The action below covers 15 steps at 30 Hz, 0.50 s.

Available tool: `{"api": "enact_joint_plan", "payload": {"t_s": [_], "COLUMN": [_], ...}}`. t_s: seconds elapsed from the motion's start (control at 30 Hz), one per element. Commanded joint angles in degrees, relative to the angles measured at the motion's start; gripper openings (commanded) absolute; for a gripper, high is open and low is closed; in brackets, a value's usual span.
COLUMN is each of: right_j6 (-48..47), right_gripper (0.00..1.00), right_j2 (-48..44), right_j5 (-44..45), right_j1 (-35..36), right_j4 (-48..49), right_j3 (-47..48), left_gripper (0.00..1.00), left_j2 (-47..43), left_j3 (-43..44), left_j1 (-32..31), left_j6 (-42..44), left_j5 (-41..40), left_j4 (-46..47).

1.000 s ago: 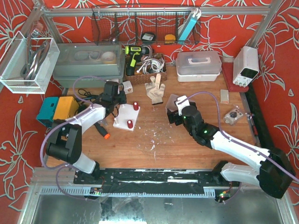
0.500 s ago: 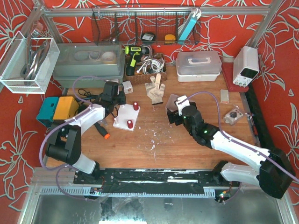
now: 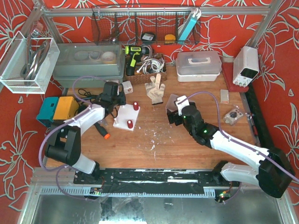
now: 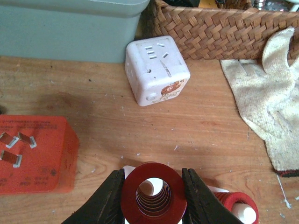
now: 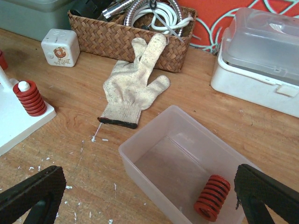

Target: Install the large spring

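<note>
Since the left pincer (image 4: 153,186) is clamped on the large spring (image 4: 154,171), axis vertical, the white base (image 3: 122,114) lies directly beneath; something white shows through the bore.

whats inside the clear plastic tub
One red coil spring lies on its side in the clear rectangular plastic tub; the tub's nearest corner is out of frame.

Lg red spring (image 4: 153,194) — upright, pinched in left gripper (image 4: 153,198), over white peg base (image 3: 125,115)

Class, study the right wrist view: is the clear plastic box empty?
No, a red spring lies inside the box, near its front corner.
</note>
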Motion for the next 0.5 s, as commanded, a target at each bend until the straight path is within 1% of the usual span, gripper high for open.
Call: {"api": "enact_joint_plan", "payload": {"t_s": [0.0,0.13,0.37,0.47], "right_j6": [0.74,0.9,0.95,1.04], "right_gripper": [0.99,0.99,0.99,0.99], "right_j2": [0.18,0.4,0.1,-0.21], "right_j5": [-0.47,-0.81,-0.85,-1.04], "right_j1": [-0.25,-0.34,-0.47,-0.59], "right_j4": [-0.29,-0.3,-0.56,-0.48], "right_j3": [0.83,0.96,0.9,0.81], "left_gripper": [0.0,0.0,0.0,0.01], "left_j2": [-2.43,-2.81,0.93,1.91], "left_j3": [0.13,-0.27,0.47,0.79], "left_j1": [-0.34,-0.54,-0.64,-0.71], "left_j6": [0.22,0.62,1.15,1.36], "left_j5": [1.31,-0.43,-3.17,-2.98], "left_j4": [-2.5,-2.15,-2.04,-1.44]}}
